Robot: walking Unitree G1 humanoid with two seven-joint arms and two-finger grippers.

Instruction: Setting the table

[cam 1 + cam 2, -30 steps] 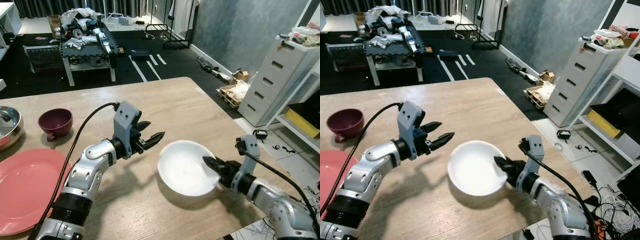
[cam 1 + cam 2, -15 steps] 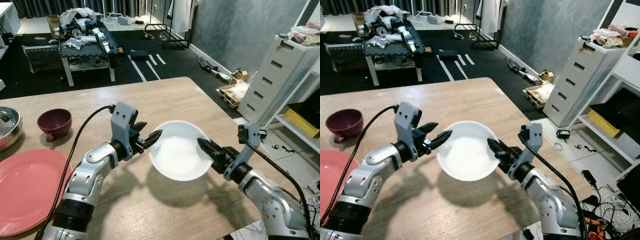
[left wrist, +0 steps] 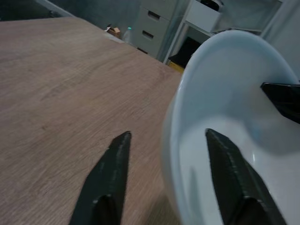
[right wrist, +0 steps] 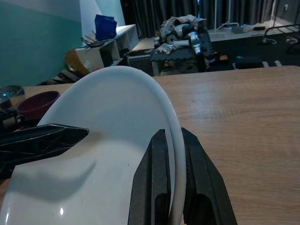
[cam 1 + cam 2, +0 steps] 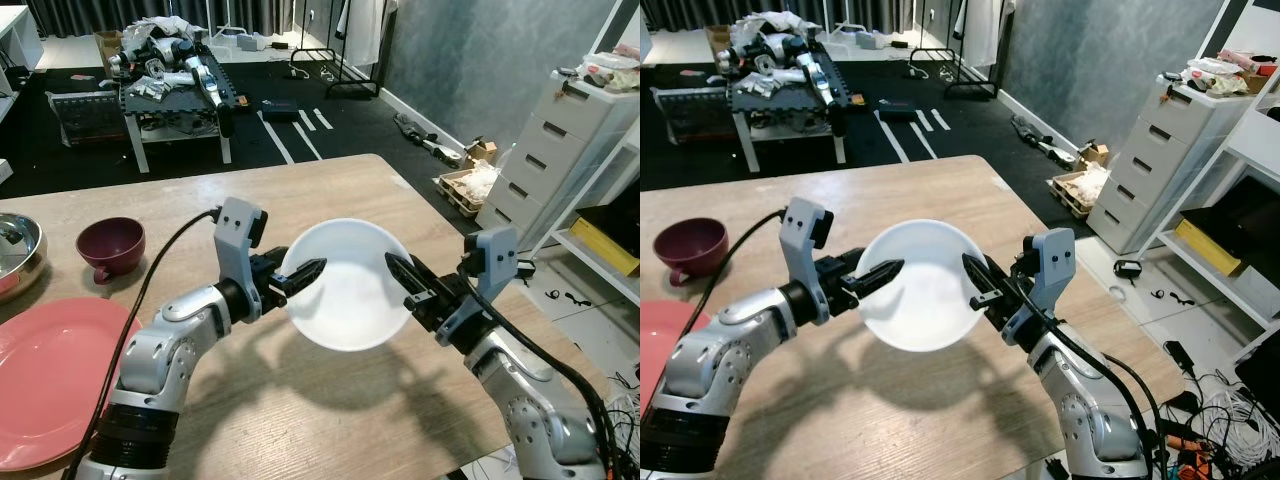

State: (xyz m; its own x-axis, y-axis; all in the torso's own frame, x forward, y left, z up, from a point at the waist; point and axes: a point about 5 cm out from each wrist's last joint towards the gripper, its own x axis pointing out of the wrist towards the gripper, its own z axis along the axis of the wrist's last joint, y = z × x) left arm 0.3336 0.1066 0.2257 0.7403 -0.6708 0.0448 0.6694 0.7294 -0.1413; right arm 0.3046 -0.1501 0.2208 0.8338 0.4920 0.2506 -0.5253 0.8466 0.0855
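**White bowl held up between two grippers**

White bowl hanging in the air above the wooden table, tilted, casting a shadow on the boards below. Being pinched on its right rim by the right gripper, one black finger inside and one outside, pressed together on the edge. Reaching in from the right with the silver forearm bent up and across. Straddling the bowl's left rim with the left gripper, fingers spread wide, one inside the bowl and one outside, not visibly squeezing the wall. Stretching forward from the left shoulder, elbow low, black cable trailing along the arm.

Sitting well apart on the left side of the table: a maroon cup, a pink plate cut off by the frame edge, and a metal bowl only partly in view. Hiding the bowl's underside in every view.
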